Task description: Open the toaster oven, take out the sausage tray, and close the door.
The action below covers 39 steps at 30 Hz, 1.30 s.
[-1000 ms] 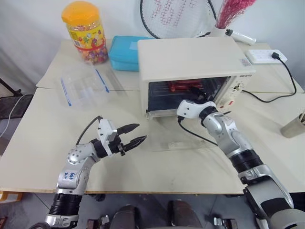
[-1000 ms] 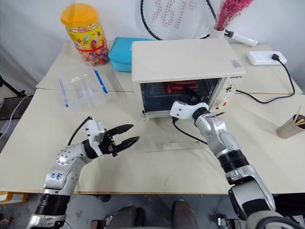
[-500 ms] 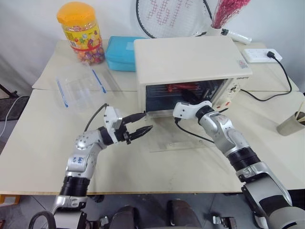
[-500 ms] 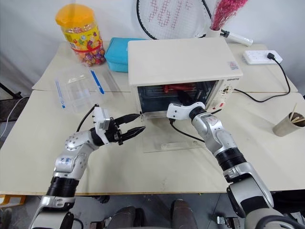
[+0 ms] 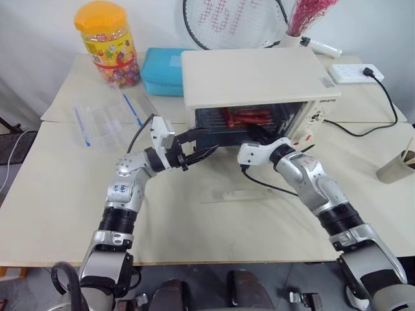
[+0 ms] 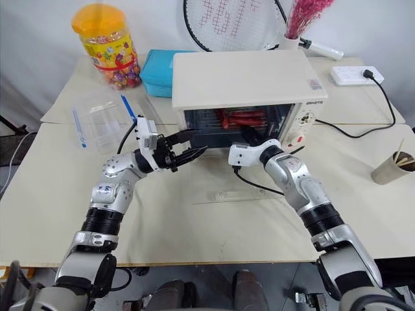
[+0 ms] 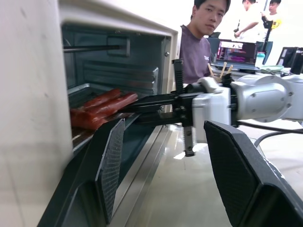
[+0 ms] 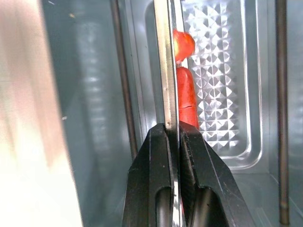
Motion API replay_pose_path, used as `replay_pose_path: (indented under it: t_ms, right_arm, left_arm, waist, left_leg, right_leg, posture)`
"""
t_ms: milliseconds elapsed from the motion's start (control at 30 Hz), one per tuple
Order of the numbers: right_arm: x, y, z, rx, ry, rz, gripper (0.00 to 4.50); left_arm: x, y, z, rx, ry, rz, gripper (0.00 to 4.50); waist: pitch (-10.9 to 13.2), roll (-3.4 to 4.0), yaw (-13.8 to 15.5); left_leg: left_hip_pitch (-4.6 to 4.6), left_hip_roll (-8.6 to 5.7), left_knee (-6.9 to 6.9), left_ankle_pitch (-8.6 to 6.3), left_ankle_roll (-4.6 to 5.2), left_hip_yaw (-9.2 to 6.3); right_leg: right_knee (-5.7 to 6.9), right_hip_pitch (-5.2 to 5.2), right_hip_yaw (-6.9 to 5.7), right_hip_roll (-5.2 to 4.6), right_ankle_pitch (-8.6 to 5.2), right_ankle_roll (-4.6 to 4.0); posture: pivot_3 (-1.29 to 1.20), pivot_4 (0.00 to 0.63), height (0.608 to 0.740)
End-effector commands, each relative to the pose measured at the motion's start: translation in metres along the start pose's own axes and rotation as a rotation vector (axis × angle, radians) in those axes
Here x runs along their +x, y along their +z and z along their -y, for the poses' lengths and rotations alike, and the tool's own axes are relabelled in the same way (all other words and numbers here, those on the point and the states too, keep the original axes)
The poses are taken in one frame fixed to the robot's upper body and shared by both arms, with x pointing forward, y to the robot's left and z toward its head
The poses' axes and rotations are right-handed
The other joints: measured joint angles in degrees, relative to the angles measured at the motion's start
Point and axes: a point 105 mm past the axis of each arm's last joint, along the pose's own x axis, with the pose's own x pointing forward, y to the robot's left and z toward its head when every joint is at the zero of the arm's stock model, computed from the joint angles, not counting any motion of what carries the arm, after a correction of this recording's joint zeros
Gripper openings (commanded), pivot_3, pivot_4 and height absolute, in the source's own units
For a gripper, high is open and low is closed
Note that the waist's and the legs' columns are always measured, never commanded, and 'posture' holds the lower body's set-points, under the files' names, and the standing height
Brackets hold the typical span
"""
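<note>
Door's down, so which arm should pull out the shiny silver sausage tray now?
Right. The right gripper is already shut on the rim of the shiny silver sausage tray inside the cream-white toaster oven. The left gripper hangs open at the oven's mouth, holding nothing.

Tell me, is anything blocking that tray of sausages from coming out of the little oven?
Nothing visible does. The door lies folded down flat on the table, leaving the oven mouth open. The right gripper is shut on the rim of the sausage tray, and the left gripper waits open at the opening.
</note>
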Motion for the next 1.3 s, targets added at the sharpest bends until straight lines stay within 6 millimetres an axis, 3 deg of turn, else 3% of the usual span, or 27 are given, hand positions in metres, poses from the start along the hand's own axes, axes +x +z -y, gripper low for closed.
replay_pose_path:
  t_ms: [33, 667, 900, 1000, 1100, 1200, 1300]
  right_arm:
    - [-0.013, 0.027, 0.029, -0.015, -0.115, 0.083, 0.01]
    - [-0.105, 0.054, 0.015, -0.018, -0.069, 0.048, 0.01]
    - [-0.122, 0.055, 0.005, -0.016, -0.024, 0.04, 0.01]
    - [-0.124, 0.056, 0.0, -0.005, 0.004, 0.041, 0.01]
    - [-0.127, 0.059, -0.002, 0.007, 0.033, 0.053, 0.01]
    - [-0.13, 0.063, -0.004, 0.007, 0.067, 0.083, 0.01]
    - [-0.133, 0.067, -0.006, 0.007, 0.095, 0.117, 0.01]
  left_arm:
    - [0.002, 0.012, -0.008, 0.028, 0.008, 0.029, 2.86]
    - [-0.008, 0.014, -0.022, -0.07, 0.027, -0.016, 2.86]
    - [-0.023, 0.016, -0.012, -0.115, -0.001, -0.05, 2.86]
    - [-0.037, 0.014, -0.008, -0.234, 0.015, -0.119, 2.86]
    - [-0.05, 0.011, 0.006, -0.46, 0.0, -0.215, 2.86]
    - [-0.053, 0.013, 0.02, -0.713, -0.012, -0.257, 2.86]
    - [-0.053, 0.012, 0.029, -0.853, -0.014, -0.303, 2.86]
  waist:
    - [0.0, 0.0, 0.14]
    - [0.01, 0.0, 1.46]
    - [0.01, -0.01, 2.19]
    - [0.01, -0.01, 2.13]
    - [0.01, -0.01, 2.11]
    - [0.01, -0.01, 2.24]
    - [0.01, -0.02, 2.38]
  left_leg:
    - [0.0, 0.01, 0.01, 0.0, 0.0, -0.01]
    - [0.03, -0.06, 0.12, 0.02, -0.01, 0.03]
    - [0.1, -0.07, 0.22, 0.02, -0.02, 0.0]
    - [0.09, -0.07, 0.21, 0.02, -0.02, -0.03]
    - [0.1, -0.06, 0.21, 0.02, -0.02, -0.06]
    - [0.1, -0.06, 0.22, 0.02, -0.01, -0.1]
    - [0.1, -0.15, 0.22, 0.02, -0.01, -0.21]
  right_leg:
    - [0.02, 0.0, -0.14, -0.02, 0.0, 0.0]
    - [0.15, 0.01, -0.67, -0.15, 0.03, -0.07]
    - [0.16, 0.13, -0.67, -0.16, 0.04, -0.07]
    - [0.14, 0.14, -0.69, -0.15, 0.04, -0.07]
    - [0.14, 0.14, -0.69, -0.15, 0.04, -0.07]
    - [0.16, 0.16, -0.67, -0.19, 0.04, -0.08]
    - [0.15, 0.24, -0.7, -0.26, 0.04, -0.07]
  posture:
    - [0.0, 0.15, 0.74]
    - [0.0, 0.15, 0.74]
    - [0.0, 0.15, 0.74]
    - [0.0, 0.15, 0.74]
    - [0.0, 0.15, 0.74]
    - [0.0, 0.15, 0.74]
    - [0.0, 0.15, 0.74]
